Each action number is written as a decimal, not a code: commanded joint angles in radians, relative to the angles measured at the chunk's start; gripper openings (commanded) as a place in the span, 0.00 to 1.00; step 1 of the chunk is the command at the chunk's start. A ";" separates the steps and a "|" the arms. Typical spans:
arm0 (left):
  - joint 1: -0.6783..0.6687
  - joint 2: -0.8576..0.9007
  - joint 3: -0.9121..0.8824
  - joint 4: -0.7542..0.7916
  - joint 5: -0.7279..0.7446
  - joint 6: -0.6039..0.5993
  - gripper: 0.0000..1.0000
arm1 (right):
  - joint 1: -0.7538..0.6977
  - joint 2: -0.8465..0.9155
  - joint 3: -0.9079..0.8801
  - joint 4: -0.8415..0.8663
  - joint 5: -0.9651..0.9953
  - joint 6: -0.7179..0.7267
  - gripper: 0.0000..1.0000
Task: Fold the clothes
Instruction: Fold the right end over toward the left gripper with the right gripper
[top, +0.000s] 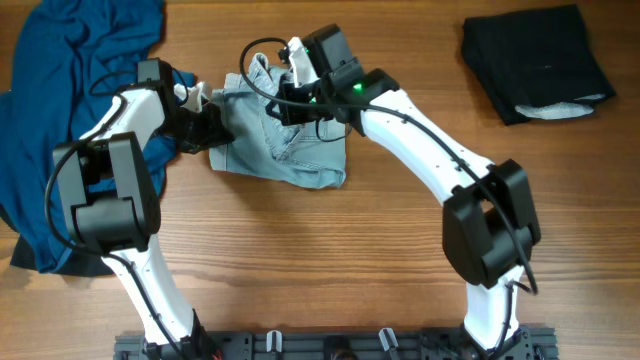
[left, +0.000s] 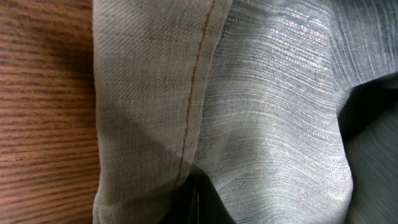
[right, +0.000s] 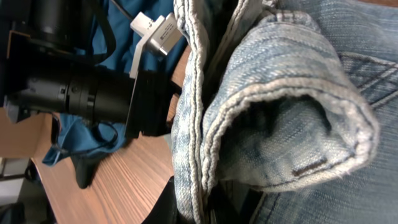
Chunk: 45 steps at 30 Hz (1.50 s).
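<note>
The clothes (top: 285, 145), pale-blue denim pants, lie bunched and partly folded on the wooden table, back of centre. My left gripper (top: 212, 125) sits at their left edge and is shut on the cloth. In the left wrist view its dark fingers (left: 208, 205) meet under a stitched fold of the clothes (left: 249, 106). My right gripper (top: 292, 98) is above the middle of the pants. It is shut on a thick seam of the clothes (right: 286, 118), with its fingers (right: 177, 208) pressed either side of that seam. The left arm (right: 81, 93) shows close beside it.
A large dark-blue garment (top: 60, 90) sprawls over the table's left side, under and behind the left arm. A folded black garment (top: 535, 55) with a white piece (top: 560, 108) at its edge lies at the back right. Bare wood (top: 330, 260) runs along the front.
</note>
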 joint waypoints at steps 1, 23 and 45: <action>-0.003 0.037 -0.012 -0.036 -0.052 0.023 0.04 | 0.002 0.018 0.026 0.056 -0.001 0.028 0.04; 0.012 -0.374 0.037 -0.247 -0.304 -0.032 0.61 | -0.035 0.027 0.026 0.115 -0.188 -0.098 1.00; 0.121 -0.467 0.037 -0.215 -0.319 -0.090 0.68 | -0.138 0.197 0.021 -0.363 0.075 -0.536 0.95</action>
